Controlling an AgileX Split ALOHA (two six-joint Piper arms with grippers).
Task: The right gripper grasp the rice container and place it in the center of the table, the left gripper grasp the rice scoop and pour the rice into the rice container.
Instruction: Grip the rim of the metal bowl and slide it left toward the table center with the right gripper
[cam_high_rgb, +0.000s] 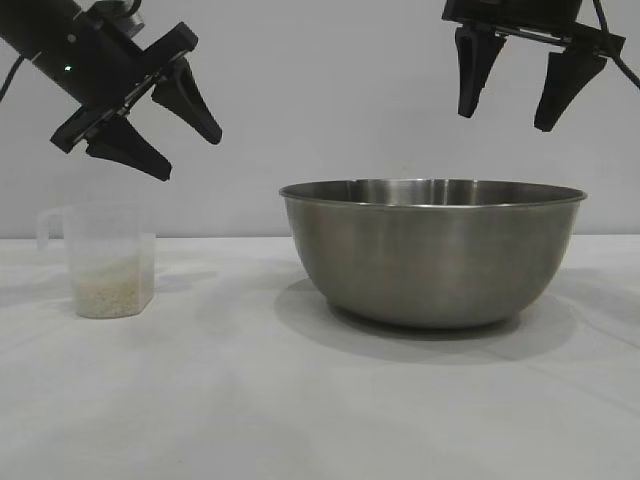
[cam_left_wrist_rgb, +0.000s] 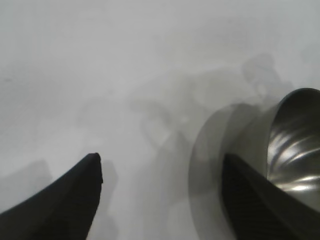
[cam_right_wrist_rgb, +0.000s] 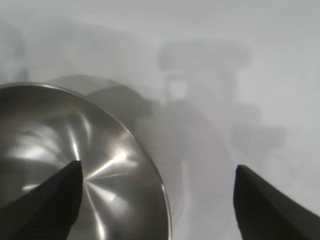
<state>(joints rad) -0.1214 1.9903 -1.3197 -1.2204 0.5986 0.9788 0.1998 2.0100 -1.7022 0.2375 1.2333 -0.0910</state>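
**Bowl down near centre, centring it is next**

My right hand (cam_high_rgb: 520, 95) hangs over the right rim of the steel mixing bowl (cam_high_rgb: 432, 255), fingers spread wide, pointing almost straight down, holding nothing. Right wrist view: one finger sits over the bowl's inside, the other out over bare worktop (cam_high_rgb: 300, 410), so I'm straddling the rim but clear of it. Bowl is upright on the worktop, a bit right of centre in the exterior view, no rice in it that I can see.

My left hand (cam_high_rgb: 160, 115) is up and left, tilted down toward the bowl side, fingers fairly wide, empty. The clear measuring cup (cam_high_rgb: 105, 262) stands just below it, upright, loop handle facing away from the bowl, white rice (cam_high_rgb: 108, 290) filling the bottom part. Cup and bowl are well apart.

My read: bowl placement isn't done yet, so the live step is the right hand moving the bowl to the centre.

How I'd do it well:
- Once the bowl is centred, get the right hand up and away from the bowl so it's out of the pour path.
- Bring the left hand down level with the cup, fingers either side of the wall or handle, not on top of the rim.
- Thin plastic: close gently, it may flex or skid.
- Keep it upright through the carry, tip only once the lip is over the bowl's inside.
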